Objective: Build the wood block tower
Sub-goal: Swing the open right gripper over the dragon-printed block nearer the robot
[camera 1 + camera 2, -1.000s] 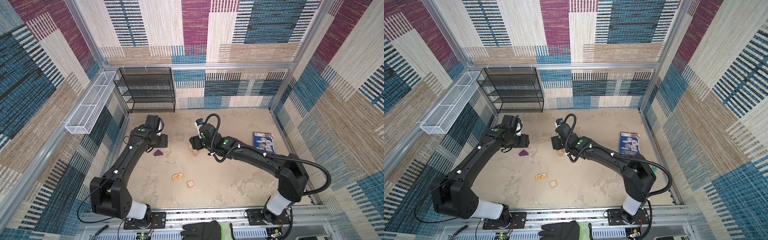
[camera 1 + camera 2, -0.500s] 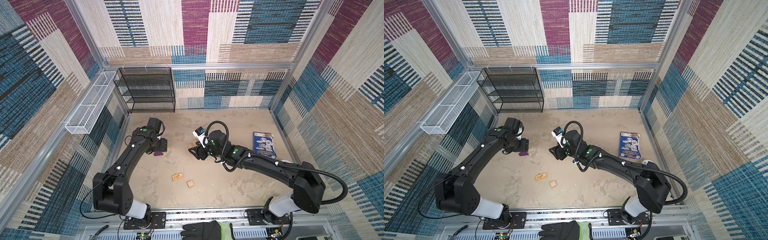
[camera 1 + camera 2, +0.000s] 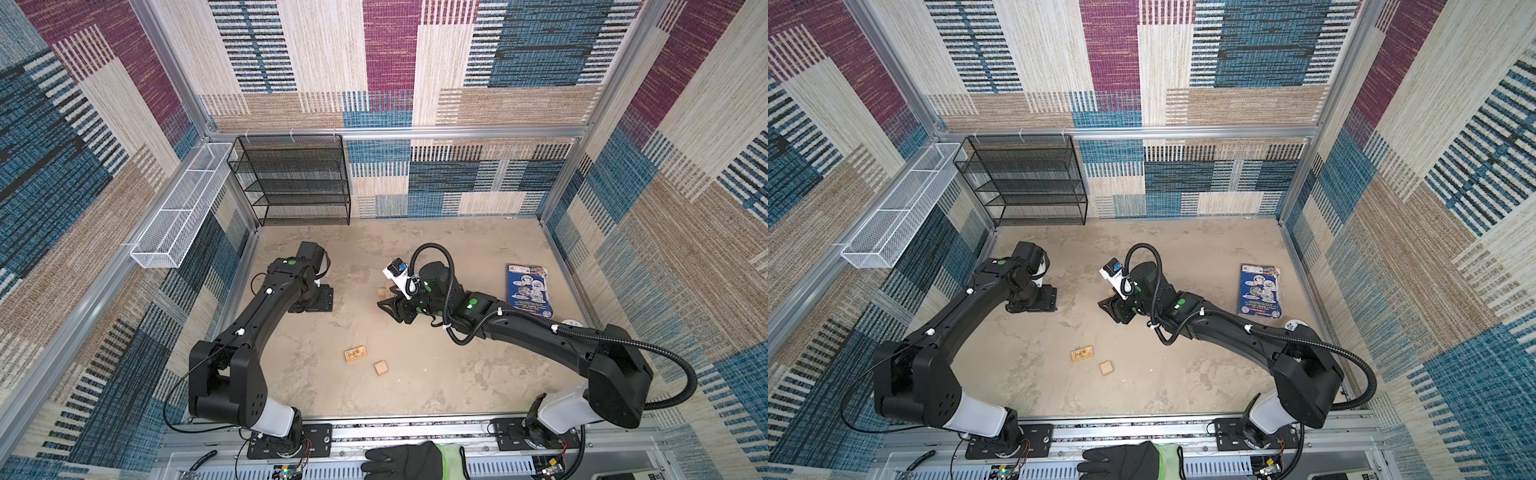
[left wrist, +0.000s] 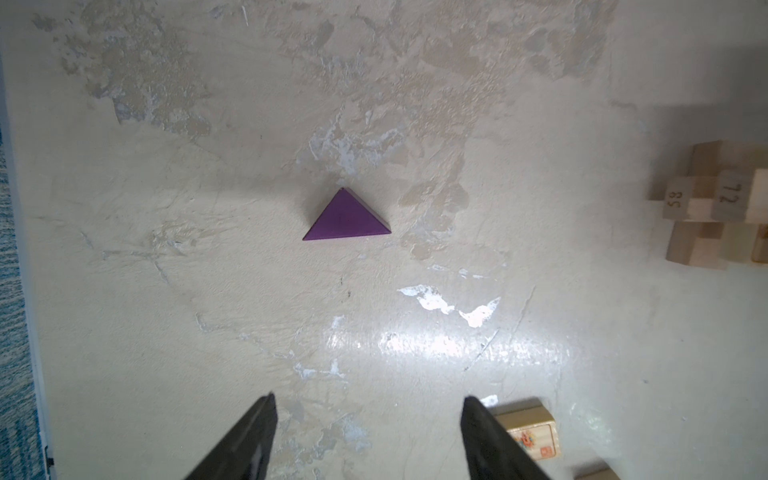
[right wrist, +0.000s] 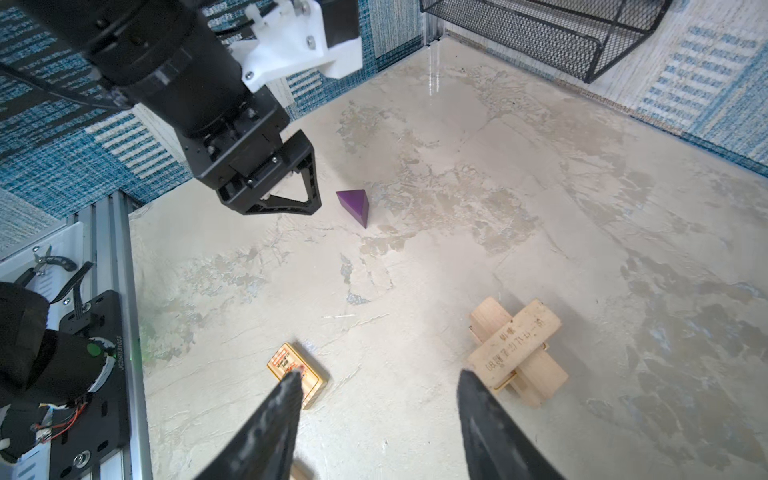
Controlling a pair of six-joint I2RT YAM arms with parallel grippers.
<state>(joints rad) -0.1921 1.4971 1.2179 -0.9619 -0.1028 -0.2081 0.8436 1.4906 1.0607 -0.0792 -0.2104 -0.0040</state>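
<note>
The tower (image 5: 515,349) is a low stack of pale wood blocks laid crosswise; both top views show only a sliver of it (image 3: 382,291) behind my right gripper (image 3: 388,307). In the right wrist view that gripper (image 5: 378,376) is open and empty, between the tower and a loose orange-printed block (image 5: 297,380). A pale cube (image 3: 381,368) lies beside the printed block (image 3: 355,354). The purple wedge (image 4: 347,218) lies flat on the floor, ahead of my open left gripper (image 4: 368,405), which hovers above it. In the top views the left gripper (image 3: 318,301) hides the wedge.
A blue booklet (image 3: 528,291) lies at the right, with a jar lid (image 3: 575,323) showing just behind the right arm. A black wire shelf (image 3: 295,183) stands at the back left, and a white wire basket (image 3: 183,208) hangs on the left wall. A glove rests at the front rail.
My right gripper has moved toward the front, with its jaws narrower. My left gripper has moved over the purple wedge, which it now hides in the top views.
</note>
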